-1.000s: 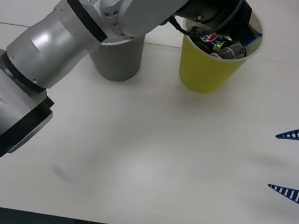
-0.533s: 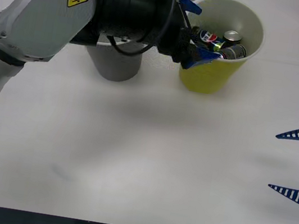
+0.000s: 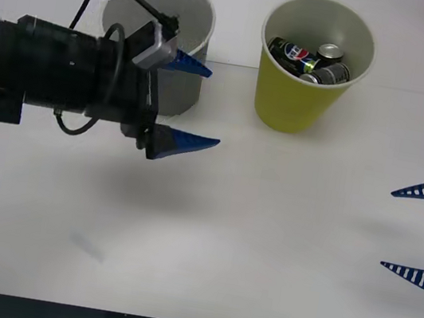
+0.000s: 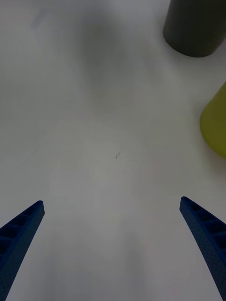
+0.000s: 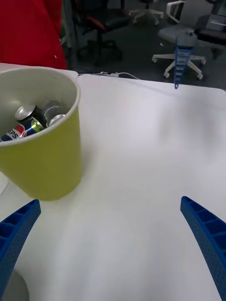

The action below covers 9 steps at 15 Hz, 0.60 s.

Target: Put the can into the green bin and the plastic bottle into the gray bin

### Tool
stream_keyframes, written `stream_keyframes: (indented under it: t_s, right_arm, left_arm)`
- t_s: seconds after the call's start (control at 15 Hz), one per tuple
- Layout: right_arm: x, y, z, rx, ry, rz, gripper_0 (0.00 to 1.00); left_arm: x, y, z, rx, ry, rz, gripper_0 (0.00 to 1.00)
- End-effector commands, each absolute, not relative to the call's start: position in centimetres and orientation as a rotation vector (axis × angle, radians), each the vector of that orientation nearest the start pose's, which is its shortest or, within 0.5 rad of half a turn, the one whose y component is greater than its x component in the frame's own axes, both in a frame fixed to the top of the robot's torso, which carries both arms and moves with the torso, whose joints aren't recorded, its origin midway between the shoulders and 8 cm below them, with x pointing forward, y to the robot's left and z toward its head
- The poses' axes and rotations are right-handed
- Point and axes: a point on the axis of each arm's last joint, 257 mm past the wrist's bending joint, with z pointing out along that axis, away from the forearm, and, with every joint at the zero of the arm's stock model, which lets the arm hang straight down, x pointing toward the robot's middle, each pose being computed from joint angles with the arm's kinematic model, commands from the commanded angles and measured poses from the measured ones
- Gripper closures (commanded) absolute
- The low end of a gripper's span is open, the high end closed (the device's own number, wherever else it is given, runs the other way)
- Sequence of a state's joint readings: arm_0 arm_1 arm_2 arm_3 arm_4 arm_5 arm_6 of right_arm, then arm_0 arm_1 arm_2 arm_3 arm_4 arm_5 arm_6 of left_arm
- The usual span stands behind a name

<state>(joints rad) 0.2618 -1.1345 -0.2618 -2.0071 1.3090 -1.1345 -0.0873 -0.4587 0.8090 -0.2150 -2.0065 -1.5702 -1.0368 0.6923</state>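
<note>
Blue left claw point(image 3: 192, 101) level, spread (empty)

White desk point(image 3: 248, 237), carrying two bins: gray bin point(image 3: 175, 95) at 11 o'clock, green bin point(image 3: 294, 99) at about 1, standing apart.

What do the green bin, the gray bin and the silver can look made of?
Green bin: probably paper or thin plastic; matte yellow-green wall, pale rim and inside, tapered cup shape.
Gray bin: same tapered shape, matte gray inside and out; likely the same stock.
Can: metal, likely aluminium; its shiny top glints inside the green bin.
</note>
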Motion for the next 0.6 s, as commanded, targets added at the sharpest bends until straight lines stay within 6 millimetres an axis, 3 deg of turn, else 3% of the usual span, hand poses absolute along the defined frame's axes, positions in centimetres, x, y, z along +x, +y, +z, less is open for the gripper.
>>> stream_keyframes:
  t_s: [0.07, 0.6]
  right_arm:
    - [34.1, -28.6, -16.7, -1.634, 1.596, 0.209, 0.0]
    - [34.1, -28.6, -16.7, -1.634, 1.596, 0.209, 0.0]
  left_arm:
    - [40.1, 9.3, -8.9, 1.53, 1.414, -0.488, 0.0]
    - [38.1, 18.4, -12.5, 1.735, 1.378, -0.279, 0.0]
